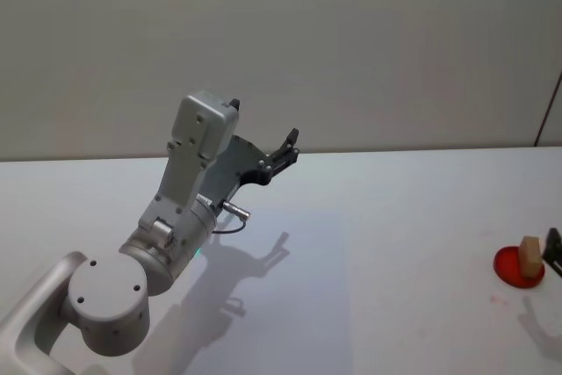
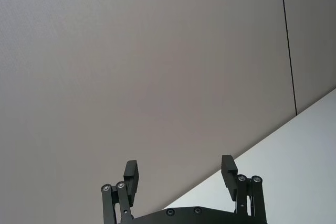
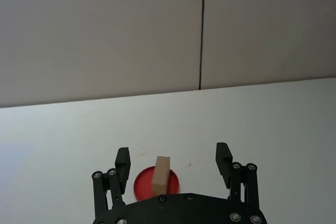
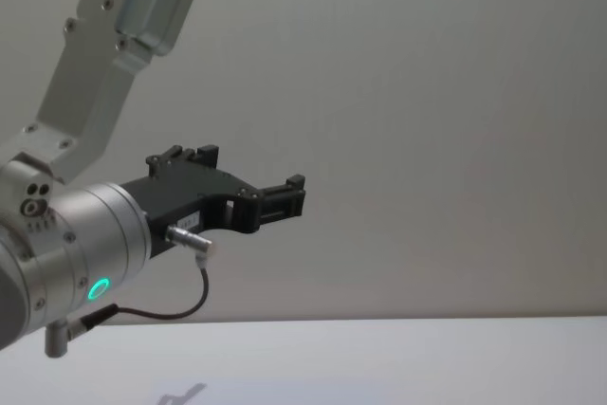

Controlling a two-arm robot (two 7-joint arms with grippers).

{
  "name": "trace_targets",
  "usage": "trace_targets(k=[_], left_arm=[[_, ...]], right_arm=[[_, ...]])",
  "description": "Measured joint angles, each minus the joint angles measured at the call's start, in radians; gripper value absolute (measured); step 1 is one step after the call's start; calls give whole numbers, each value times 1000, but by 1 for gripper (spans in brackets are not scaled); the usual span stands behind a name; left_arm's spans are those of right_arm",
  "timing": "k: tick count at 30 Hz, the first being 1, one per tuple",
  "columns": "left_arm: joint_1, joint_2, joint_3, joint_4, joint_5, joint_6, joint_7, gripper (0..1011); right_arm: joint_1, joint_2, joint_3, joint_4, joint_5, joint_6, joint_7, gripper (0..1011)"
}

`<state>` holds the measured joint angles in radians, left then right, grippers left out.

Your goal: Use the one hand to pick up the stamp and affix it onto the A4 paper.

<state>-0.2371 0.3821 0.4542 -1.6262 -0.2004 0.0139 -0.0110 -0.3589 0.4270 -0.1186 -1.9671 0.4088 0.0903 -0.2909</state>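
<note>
Right gripper [image 3: 173, 153] is wide open and empty, above the table and still short of the stamp [image 3: 161, 176], which stands on the red pad [image 3: 140, 184]. Grasp and stamping apparently remain. Left gripper [image 2: 179, 162] idles open, raised well apart from the pad.

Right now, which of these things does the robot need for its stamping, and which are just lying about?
For the job: stamp, standing on the red pad; right gripper, open, still above and short of it.
Just about: left gripper, open, raised above the table; wall behind.
</note>
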Motion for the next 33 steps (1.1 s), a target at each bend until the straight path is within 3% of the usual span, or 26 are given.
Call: trace_targets(k=[12, 33], left_arm=[[0, 0, 0, 0, 0, 0, 0, 1001], [0, 0, 0, 0, 0, 0, 0, 1001]], right_arm=[[-2, -28, 25, 62, 43, -63, -22, 1001], [105, -85, 27, 186, 77, -2, 30, 1001]])
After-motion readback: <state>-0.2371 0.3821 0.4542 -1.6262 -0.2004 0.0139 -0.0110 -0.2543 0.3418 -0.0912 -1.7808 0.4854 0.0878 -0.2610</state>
